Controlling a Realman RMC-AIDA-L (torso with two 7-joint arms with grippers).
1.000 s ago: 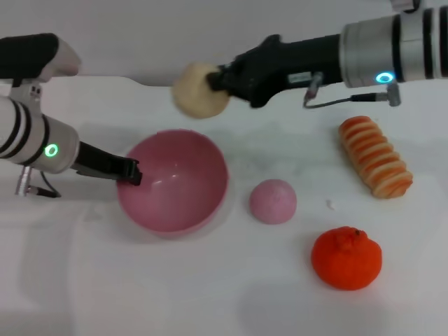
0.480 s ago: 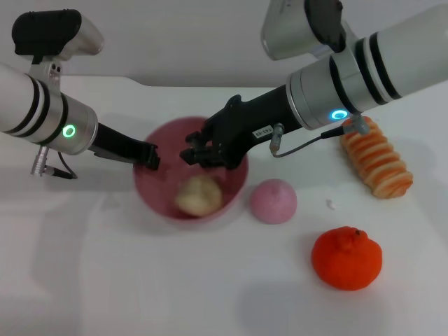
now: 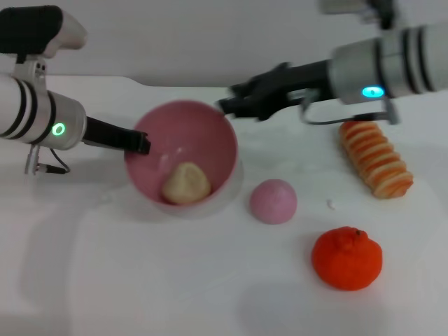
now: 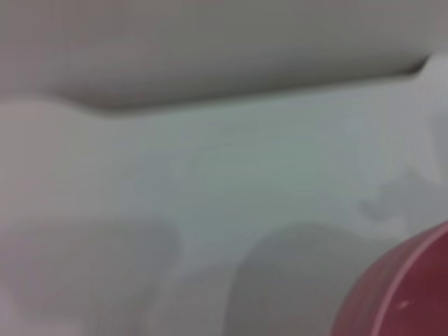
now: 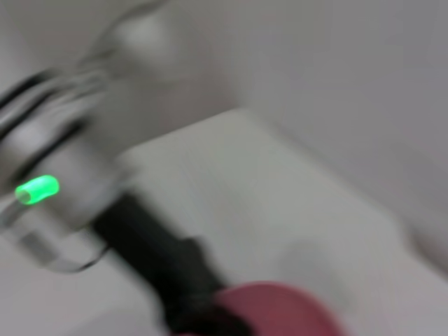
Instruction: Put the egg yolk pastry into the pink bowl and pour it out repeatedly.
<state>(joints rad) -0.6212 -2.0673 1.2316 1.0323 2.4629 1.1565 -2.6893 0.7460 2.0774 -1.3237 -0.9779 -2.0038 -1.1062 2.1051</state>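
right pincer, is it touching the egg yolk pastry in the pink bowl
Apart. The head view shows the right pincer above the far rim of the pink bowl, with bare bowl wall between it and the egg yolk pastry.

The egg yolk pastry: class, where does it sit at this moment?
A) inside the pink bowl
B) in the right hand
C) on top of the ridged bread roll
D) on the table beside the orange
A: the egg yolk pastry lies inside the pink bowl, whose rim the left hand holds.
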